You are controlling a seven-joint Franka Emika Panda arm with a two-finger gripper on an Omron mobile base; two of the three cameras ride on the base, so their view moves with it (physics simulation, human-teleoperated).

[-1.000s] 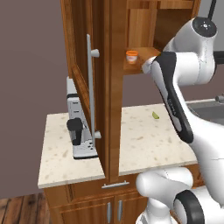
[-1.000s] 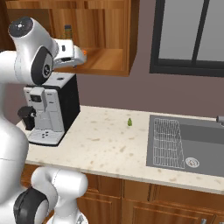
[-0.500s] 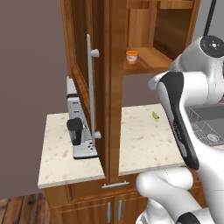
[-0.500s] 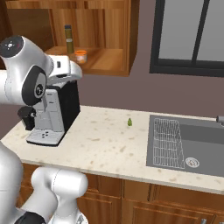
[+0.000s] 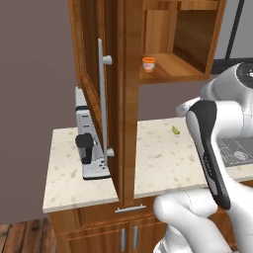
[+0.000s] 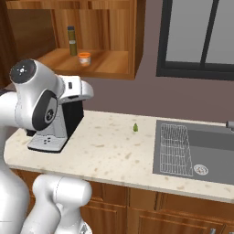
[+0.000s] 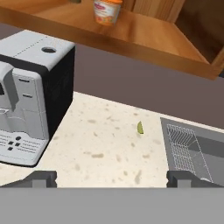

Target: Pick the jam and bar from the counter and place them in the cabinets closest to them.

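Gripper (image 7: 112, 178) is sitting at the bottom of the hand view, dark fingertips (image 7: 41, 177) spread far apart at the lower left and lower right corners, nothing between them. So it's carrying nothing.

Arm pose: the white Franka arm (image 5: 212, 143) is folding up close to its own base, lower right of the left base view, dark-striped link running diagonally down. In the right base view the big round joint (image 6: 36, 100) is sitting at left centre, with the hand (image 6: 75, 89) poking out to the right in front of the coffee machine's top. Judging from the hand view, the camera is looking out over the counter toward the shelf, pitched slightly down.

Beige speckled stone counter (image 6: 114, 151) is holding the grey-and-black coffee machine (image 7: 30, 94) at left and a small yellow-green sliver (image 7: 140, 127) near centre (not a task item). Steel sink with a wire rack (image 6: 176, 148) is at right.

Task status, as a judgement: about half done. The small squat orange jam jar (image 7: 106, 9) is standing upright on the open shelf of the brown wooden wall cabinet (image 6: 105, 61), top of the hand view, upper left in the right base view, just beside a tall dark bottle (image 6: 71, 41). Cabinet door with the long silver bar handle (image 5: 102, 106) is standing open, edge-on, centre-left of the left base view.

Reddish-and-white bar: I can't locate it on the counter visible here, so that pick and place is what's left.
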